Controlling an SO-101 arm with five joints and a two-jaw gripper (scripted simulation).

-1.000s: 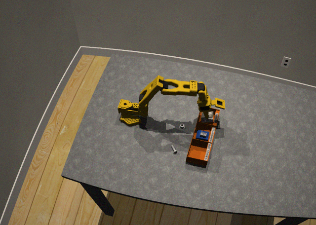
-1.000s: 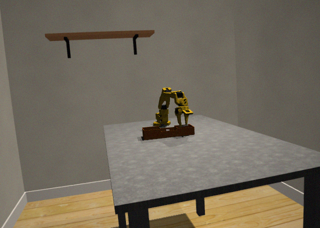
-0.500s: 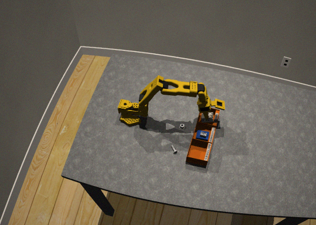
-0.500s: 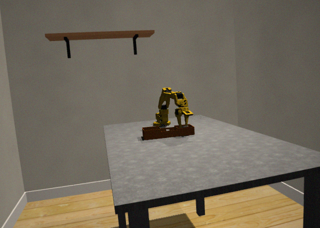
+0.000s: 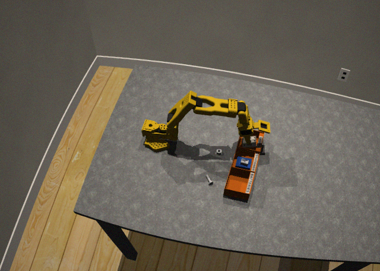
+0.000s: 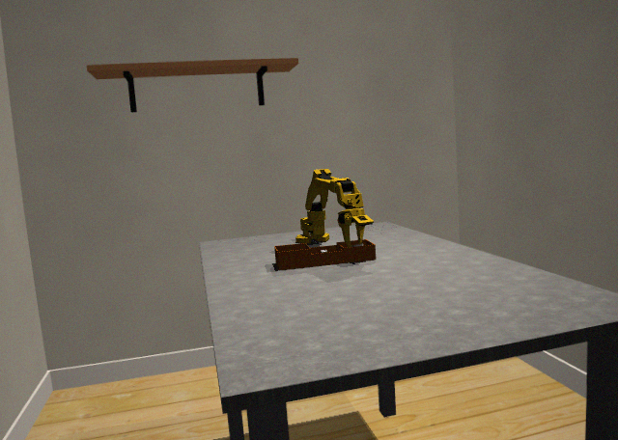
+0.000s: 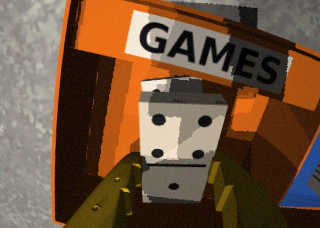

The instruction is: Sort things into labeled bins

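Observation:
My gripper (image 5: pixel 249 141) (image 6: pixel 353 243) (image 7: pixel 175 177) is shut on a white domino (image 7: pixel 182 133) with black dots, low over the orange GAMES bin (image 5: pixel 260 135) (image 7: pixel 102 30). Another white dotted piece (image 7: pixel 148 86) shows partly behind the held domino, inside that bin. The middle bin, labelled STATIONERY (image 5: pixel 255 162), holds a blue thing (image 5: pixel 238 163) (image 7: pixel 302 188) with a small white and grey piece on top. The BATTERIES bin (image 5: pixel 237 185) looks empty. A metal bolt (image 5: pixel 209 179) and a nut (image 5: pixel 218 151) lie on the table.
The three bins stand in a joined row on the grey table (image 5: pixel 306 200) (image 6: pixel 399 316). The arm's base (image 5: pixel 156 144) stands at the left in the top view. The nut lies between the base and the bins, and the bolt lies left of the bins. A wall shelf (image 6: pixel 194 68) hangs high behind.

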